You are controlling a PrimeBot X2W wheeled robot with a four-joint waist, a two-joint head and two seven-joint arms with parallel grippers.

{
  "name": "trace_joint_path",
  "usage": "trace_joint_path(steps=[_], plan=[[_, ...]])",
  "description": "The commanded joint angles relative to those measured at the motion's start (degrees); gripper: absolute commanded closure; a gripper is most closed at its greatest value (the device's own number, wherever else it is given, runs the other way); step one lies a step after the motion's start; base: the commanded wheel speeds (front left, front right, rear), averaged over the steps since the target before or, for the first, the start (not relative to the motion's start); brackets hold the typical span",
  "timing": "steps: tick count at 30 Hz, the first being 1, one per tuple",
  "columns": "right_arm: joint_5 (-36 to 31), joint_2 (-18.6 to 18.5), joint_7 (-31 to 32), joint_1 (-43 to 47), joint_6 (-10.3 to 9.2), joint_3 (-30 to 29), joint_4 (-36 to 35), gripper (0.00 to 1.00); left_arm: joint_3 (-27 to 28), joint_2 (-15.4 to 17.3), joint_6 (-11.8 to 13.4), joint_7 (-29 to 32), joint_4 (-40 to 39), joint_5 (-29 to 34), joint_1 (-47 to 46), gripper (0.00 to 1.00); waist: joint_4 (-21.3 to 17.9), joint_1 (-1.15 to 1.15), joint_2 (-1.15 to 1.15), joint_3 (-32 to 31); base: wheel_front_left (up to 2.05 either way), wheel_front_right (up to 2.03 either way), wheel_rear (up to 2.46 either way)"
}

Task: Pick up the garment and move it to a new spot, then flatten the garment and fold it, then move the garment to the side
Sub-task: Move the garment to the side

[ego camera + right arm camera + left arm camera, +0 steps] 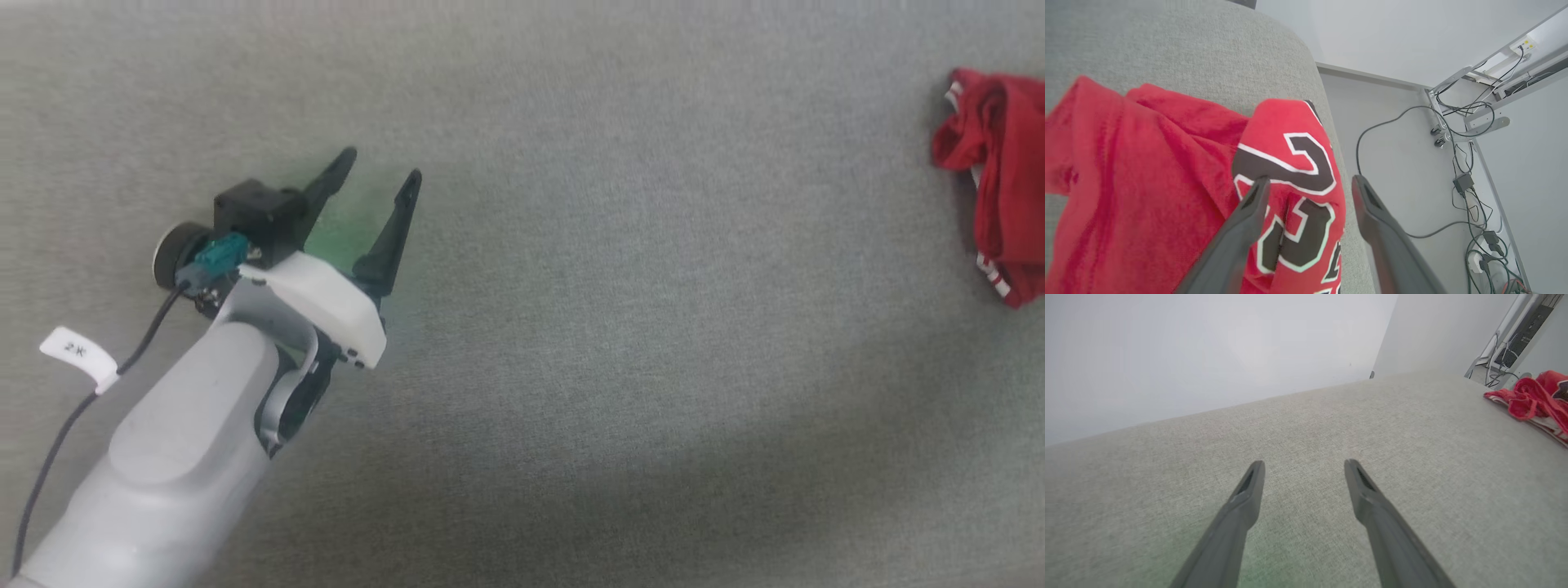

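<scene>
Spotter: What's under you?

Operator: I've got a grey woven surface (620, 343), wide and flat, with a plain pale wall (1208, 355) behind it in my left wrist view. The garment (1000, 180) is bunched in a red heap on that surface, at the far right edge of my head view, with white stripe trim showing.

Spotter: And around the garment?

Operator: Just past it the surface rounds off. Below that edge I see pale floor (1396, 171), black cables and adapters (1462, 183) and a metal frame (1449, 81), all well apart from the cloth. The dark outlined number (1294, 192) faces my right wrist camera.

Spotter: Grippers?

Operator: My right gripper (1309, 179) points at the garment from close in, jaws apart, nothing pinched between them. One finger crosses in front of the number, and I can't tell whether it touches the cloth. My left gripper (382, 162) is well away from the garment, across the surface. Its jaws are apart too, and there's a green glow on the fabric beneath them. A white tag (77, 353) hangs beside its wrist.
</scene>
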Motion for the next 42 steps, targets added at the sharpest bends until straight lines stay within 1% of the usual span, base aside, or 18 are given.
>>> trace_joint_path(steps=[1, 6, 11, 16, 21, 24, 28, 32, 34, 35, 38, 42], plan=[[-0.3, 0.1, -0.5, 0.0, -0.12, 0.5, 0.1, 0.0, 0.4, 0.3, 0.0, -0.7, 0.1, -0.4, 1.1, 0.0, 1.1, 0.0, 0.0, -2.3, 0.0, 0.0, 0.0], [1.4, 0.8, -2.2, 1.9, -0.12, 1.7, -0.2, 0.0, 1.4, 1.0, 0.3, -1.7, 0.2, -1.6, 4.5, 0.0, 3.0, 0.0, 0.0, -6.9, 0.0, 0.0, 0.0], [3.8, 2.0, -4.6, 4.6, -0.12, 2.9, -1.5, 0.0, 2.6, 2.3, 1.2, -2.2, -0.5, -2.4, 8.9, 0.0, 5.1, 0.0, 0.0, -11.7, 0.0, 0.0, 0.0], [7.7, 3.5, -8.4, 8.9, -0.12, 4.6, -5.4, 0.0, 4.2, 4.1, 2.2, -2.7, -1.7, -3.4, 14.2, 0.0, 7.1, 0.0, 0.0, -16.2, 0.0, 0.0, 0.0], [10.8, 4.6, -12.0, 14.1, -0.12, 6.4, -9.6, 0.0, 7.1, 6.1, 3.7, -3.0, -3.9, -4.4, 20.2, 0.0, 8.3, 0.0, 0.0, -20.4, 0.0, 0.0, 0.0], [11.9, 5.6, -13.5, 16.9, -0.12, 6.4, -12.0, 0.0, 9.3, 6.9, 4.6, -3.2, -5.8, -4.6, 24.3, 0.0, 8.8, 0.0, 0.0, -22.7, 0.0, 0.0, 0.0], [12.6, 6.4, -14.4, 21.4, -0.12, 5.3, -15.3, 0.0, 13.5, 7.2, 5.7, -3.1, -10.0, -2.2, 29.1, 0.0, 9.4, 0.0, 0.0, -24.8, 0.0, 0.0, 0.0], [10.5, 7.3, -14.5, 26.3, -0.12, 1.2, -21.3, 0.0, 18.1, 6.0, 6.2, -3.1, -13.1, 0.0, 34.2, 0.0, 9.8, 0.0, 0.0, -26.0, 0.0, 0.0, 0.0], [8.6, 8.1, -14.5, 29.8, -0.12, -1.9, -24.5, 0.0, 19.7, 5.7, 5.9, -3.1, -14.2, 1.9, 35.9, 0.0, 10.0, 0.0, 0.0, -26.4, 0.0, 0.0, 0.0], [8.6, 8.1, -14.5, 29.8, -0.12, -1.9, -24.5, 0.0, 19.7, 5.7, 5.9, -3.1, -14.2, 1.9, 35.9, 0.0, 10.0, 0.0, 0.0, -26.4, 0.0, 0.0, 0.0], [5.2, 9.7, -14.5, 34.6, -0.12, -6.3, -29.5, 0.0, 21.9, 5.1, 5.4, -3.1, -14.9, 3.9, 38.6, 0.0, 10.2, 0.0, 0.0, -26.9, 0.0, 0.0, 0.0], [1.1, 12.9, -14.5, 41.2, -0.12, -11.6, -36.0, 0.0, 25.2, 3.8, 4.3, -3.1, -15.8, 6.3, 41.4, 0.0, 10.4, 0.0, 0.0, -27.5, 0.0, 0.0, 0.0]])
